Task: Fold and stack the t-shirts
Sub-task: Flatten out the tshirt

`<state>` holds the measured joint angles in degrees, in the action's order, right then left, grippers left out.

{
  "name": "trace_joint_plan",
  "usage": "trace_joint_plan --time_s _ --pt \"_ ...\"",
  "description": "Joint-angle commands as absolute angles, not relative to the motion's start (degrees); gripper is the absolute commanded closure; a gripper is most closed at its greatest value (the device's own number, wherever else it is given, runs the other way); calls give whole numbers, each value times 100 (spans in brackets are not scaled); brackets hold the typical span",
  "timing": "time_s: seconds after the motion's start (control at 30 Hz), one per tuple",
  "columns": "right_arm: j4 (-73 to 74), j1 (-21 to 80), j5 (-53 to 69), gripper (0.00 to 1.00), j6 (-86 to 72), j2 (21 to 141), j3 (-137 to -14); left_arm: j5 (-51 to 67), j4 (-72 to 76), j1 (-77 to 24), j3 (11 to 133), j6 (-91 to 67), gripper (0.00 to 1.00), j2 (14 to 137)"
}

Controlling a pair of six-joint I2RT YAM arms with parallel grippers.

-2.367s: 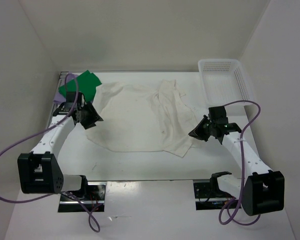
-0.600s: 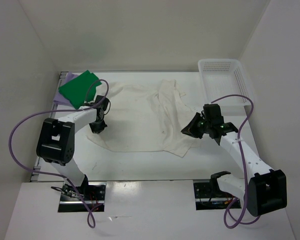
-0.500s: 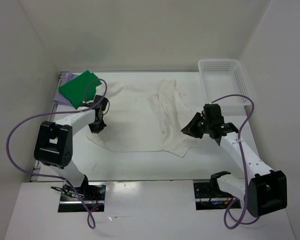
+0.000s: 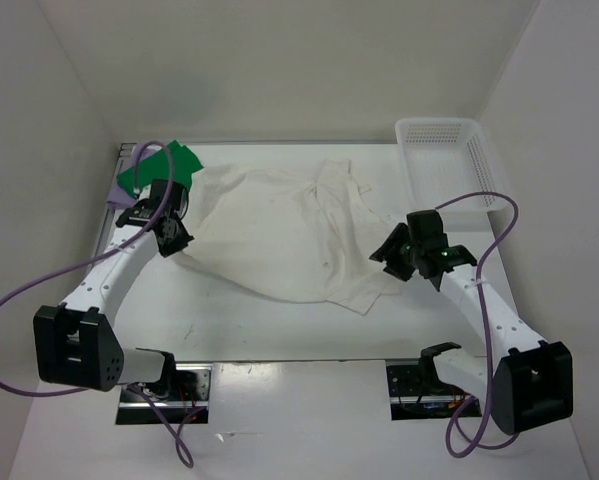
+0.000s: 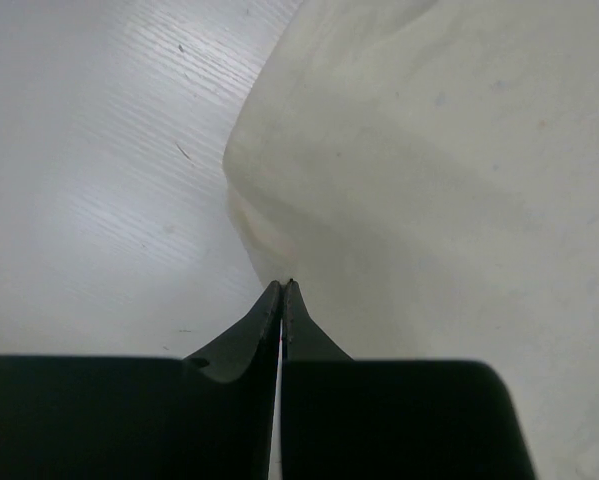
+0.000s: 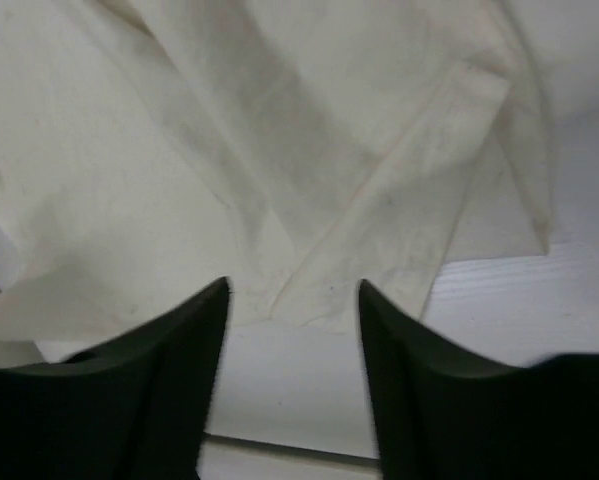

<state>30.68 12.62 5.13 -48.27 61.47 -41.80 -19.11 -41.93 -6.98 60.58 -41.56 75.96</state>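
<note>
Left gripper (image 4: pixel 171 238) jaws pinched white t-shirt (image 4: pixel 279 235) edge, likely to spread it. Right gripper (image 6: pixel 292 290) jaws gaped, empty

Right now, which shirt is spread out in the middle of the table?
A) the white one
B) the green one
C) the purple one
A: the white shirt lies spread across the middle of the table, while the green shirt sits off at the far left corner.
</note>
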Motion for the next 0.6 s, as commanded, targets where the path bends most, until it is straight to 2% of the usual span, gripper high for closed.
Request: trace_joint_plan --time_s 0.0,0.1,0.13,0.27,0.33,0.5,0.57 --pt "3348 1213 -271 50 -5193 6249 -4158 -1680 -4263 -449 6319 -3649 100 7603" --pt "3279 1213 -325 64 -5553 6249 -3895 -1548 -4131 -203 6319 -3437 100 7489" --pt "3209 1213 -325 66 -5624 6249 -3728 -1477 -4131 -133 6319 -3306 100 7436" --pt "3067 1160 -815 66 -5730 6494 -3656 -1214 -3947 44 6451 -3155 100 7436" --pt "3006 986 -1001 58 -5730 6583 -3822 -977 -3885 44 6451 -3103 100 7436" --pt "2638 423 -1046 51 -5502 6697 -3771 -791 -3771 44 6231 -3103 100 7182" --pt "2514 422 -976 51 -5371 6854 -3771 -660 -3718 44 6083 -3103 99 7041"
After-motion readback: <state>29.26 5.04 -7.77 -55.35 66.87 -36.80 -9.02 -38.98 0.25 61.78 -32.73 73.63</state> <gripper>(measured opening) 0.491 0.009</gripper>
